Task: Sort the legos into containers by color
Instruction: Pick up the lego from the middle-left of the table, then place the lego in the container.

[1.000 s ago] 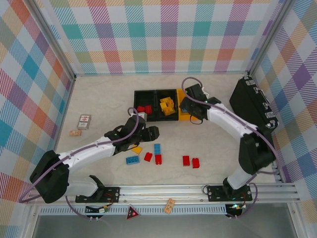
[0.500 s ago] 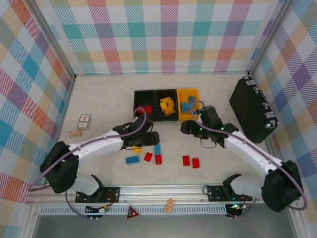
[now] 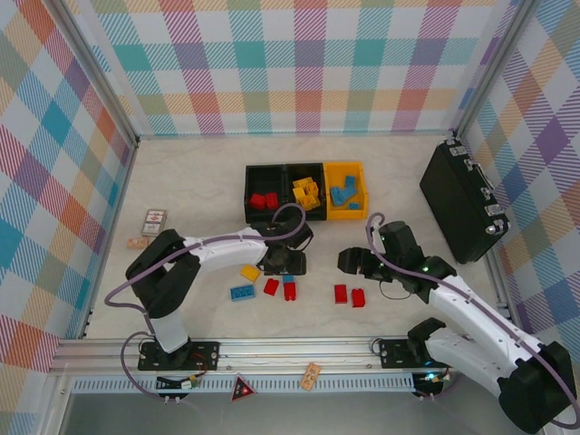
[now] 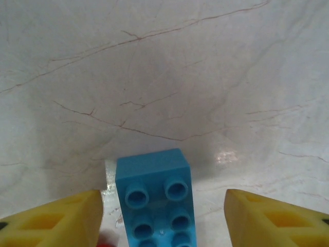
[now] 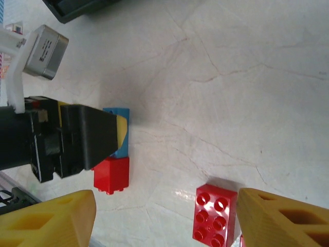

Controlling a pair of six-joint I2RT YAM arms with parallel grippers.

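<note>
- you had the left arm (image 3: 217, 246) folded up from its base at the near left, then laid out low and flat to the right across the table (image 3: 181, 181), with the wrist bent down near the middle.
- the left gripper (image 3: 283, 263) pointed down at the table top, on the near side of the bins. its fingers (image 4: 77, 216) were spread, one on either side of a blue brick (image 4: 154, 195), with a clear gap on both sides.
- that blue brick lay flat with its studs up, and its near end was against a red brick (image 3: 290, 293).
- your right arm (image 3: 471, 304) swung out from its base toward the near right corner, then reached back left and away, ending right of the left gripper and apart from it.
- the right gripper (image 5: 167, 206) hung low over bare table with its fingers wide apart and nothing pinched between them.
- two red bricks (image 3: 341, 293) lay loose on the table just on the near side of it.
- the three bins stood side by side at the far middle:
  - the left black bin (image 3: 263, 177) held red pieces.
  - the middle black bin (image 3: 304, 172) held yellow ones.
  - the yellow bin (image 3: 355, 172) held blue ones.
- left of the blue brick, a yellow brick (image 3: 249, 272), a second blue brick (image 3: 241, 292) and a small red brick (image 3: 270, 286) lay loose near each other.
- a black case (image 3: 462, 199) sat by the right wall, well apart from both grippers.
</note>
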